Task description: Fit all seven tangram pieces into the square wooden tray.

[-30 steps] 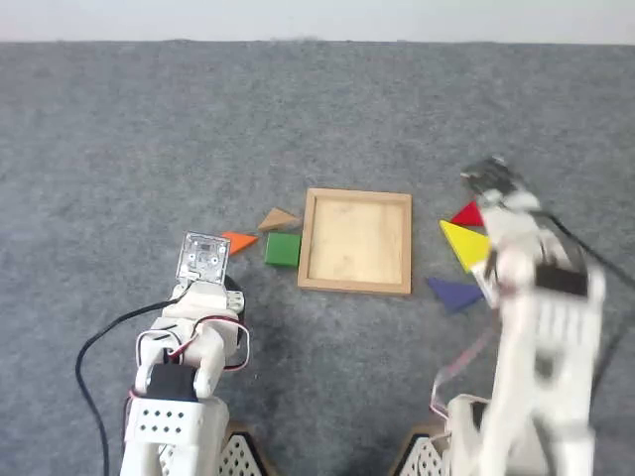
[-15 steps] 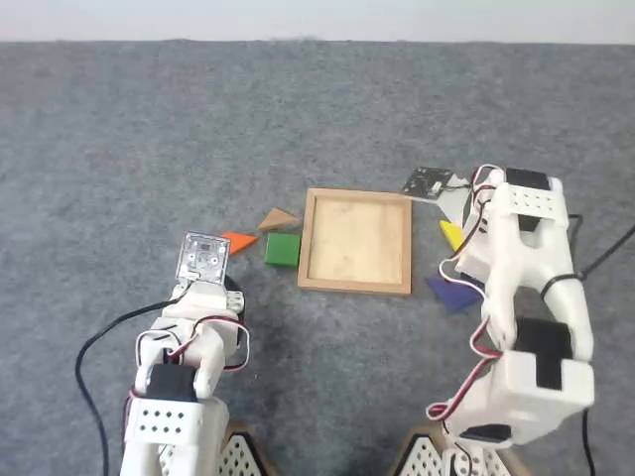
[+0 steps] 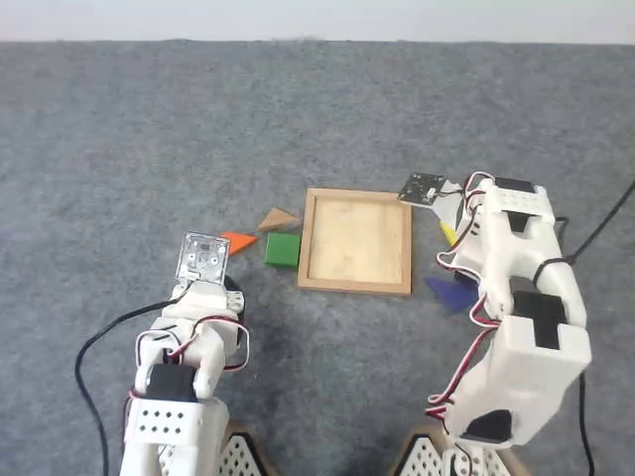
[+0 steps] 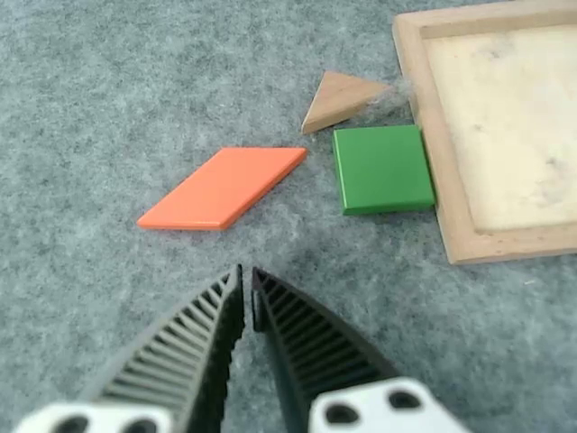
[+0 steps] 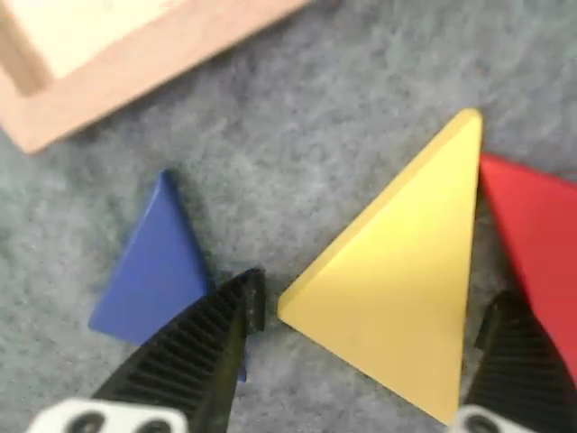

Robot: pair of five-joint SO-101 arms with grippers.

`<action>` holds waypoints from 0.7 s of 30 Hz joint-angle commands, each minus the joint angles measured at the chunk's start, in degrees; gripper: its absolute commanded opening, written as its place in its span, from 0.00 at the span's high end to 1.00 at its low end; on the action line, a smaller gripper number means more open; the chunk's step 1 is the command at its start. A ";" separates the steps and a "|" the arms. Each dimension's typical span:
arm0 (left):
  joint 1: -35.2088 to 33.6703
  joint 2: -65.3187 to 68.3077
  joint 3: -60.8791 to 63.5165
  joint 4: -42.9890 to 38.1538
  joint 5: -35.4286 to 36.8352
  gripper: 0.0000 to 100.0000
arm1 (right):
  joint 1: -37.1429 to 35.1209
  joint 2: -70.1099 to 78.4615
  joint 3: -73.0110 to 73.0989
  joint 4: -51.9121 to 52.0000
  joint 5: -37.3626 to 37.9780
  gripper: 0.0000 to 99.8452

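Right gripper (image 5: 376, 305) has dropped at right of high view, jaws spread astride yellow triangle (image 5: 406, 271); left gripper (image 4: 246, 281) clenched, lower left; square wooden tray (image 3: 355, 288) at centre, unfilled; first grasp looks imminent

Robot lab bench: grey felt mat (image 3: 149, 119), pale wall (image 3: 317, 20) at 12 o'clock, left arm (image 3: 184, 387), right arm (image 3: 521, 347) at 6 o'clock.

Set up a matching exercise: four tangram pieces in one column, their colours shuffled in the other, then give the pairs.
Pieces
1 square
2 parallelogram
3 small triangle beside the square
4 big triangle inside the open right gripper

Colours
A yellow
B brown
C green
D orange

Pairs: 1-C, 2-D, 3-B, 4-A
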 commanded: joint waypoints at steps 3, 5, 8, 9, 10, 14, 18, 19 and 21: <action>-0.18 -0.70 -1.01 0.00 0.35 0.99 | 2.42 0.13 -2.73 -2.59 0.26 0.63; -0.18 -0.70 -1.01 0.00 0.35 0.99 | 2.68 0.13 -2.46 -2.33 0.26 0.63; -0.18 -0.70 -1.01 0.00 0.35 0.99 | 2.42 0.22 -2.11 -0.04 0.44 0.63; -0.18 -0.70 -1.01 0.00 0.35 0.99 | 2.42 0.22 -2.11 0.57 0.35 0.63; -0.18 -0.70 -1.01 0.00 0.35 0.99 | 2.33 0.13 -2.11 1.01 0.35 0.63; -0.18 -0.70 -1.01 0.00 0.35 0.99 | 2.33 0.13 -2.20 1.19 0.26 0.70; -0.18 -0.70 -1.01 0.00 0.35 0.99 | 2.33 0.13 -2.20 3.74 0.26 0.81; -0.18 -0.70 -1.01 0.00 0.35 0.99 | 2.33 0.13 -2.20 4.26 0.18 0.83; -0.18 -0.70 -1.01 0.00 0.35 0.99 | 2.33 0.13 -2.29 4.88 -2.02 0.83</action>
